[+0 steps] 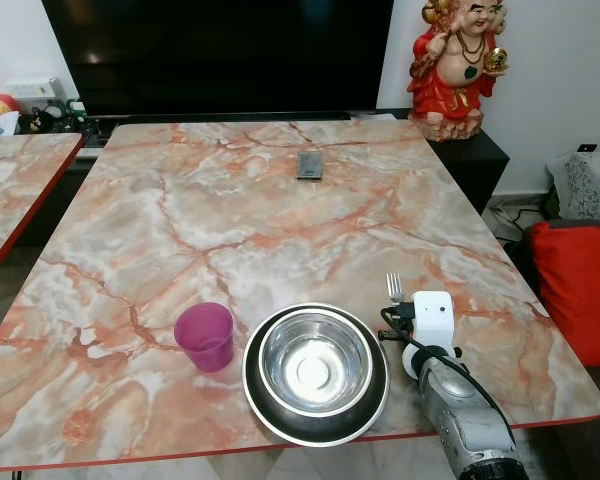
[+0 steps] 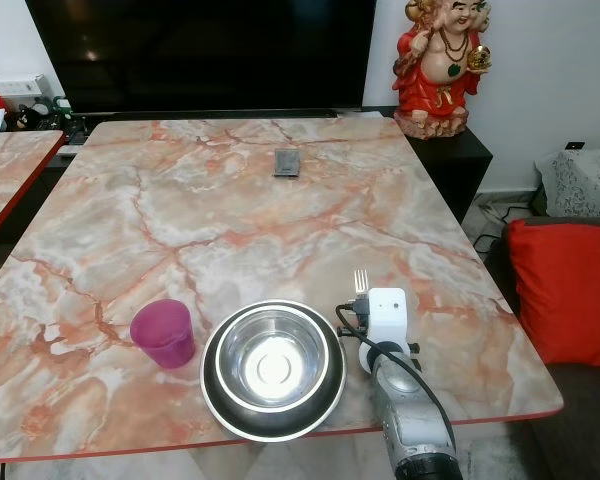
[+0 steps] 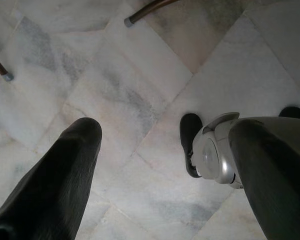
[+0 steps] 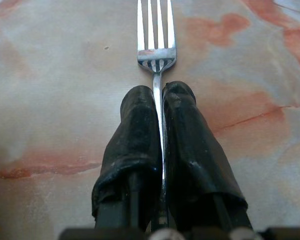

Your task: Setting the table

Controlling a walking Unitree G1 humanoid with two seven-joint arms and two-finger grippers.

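The marble surface (image 1: 280,200) carries a place setting near its front edge; a steel bowl (image 1: 315,365) sits inside a dark-rimmed plate (image 1: 380,400), and a purple cup (image 1: 206,336) stands just beside the plate on the robot's left, apart from it; a small dark flat object (image 1: 311,165), possibly a remote, lies well apart toward the far side. Plate, bowl and cup look to be in place already, so the setting seems mostly done.

The right gripper (image 4: 159,107) is just to the right of the plate, low over the marble; its fingers (image 4: 135,135) are pressed narrow on the handle of a fork (image 4: 156,35), whose tines point away from the robot. Whether the fork already rests on the marble or hangs just above it cannot be told; as a judgement, what is left is to lay it down beside the plate and let go.

The left gripper (image 3: 162,165) hangs idle over the pale tiled floor (image 3: 140,75), fingers spread wide and holding nothing; no spoon or knife can be seen on the marble.
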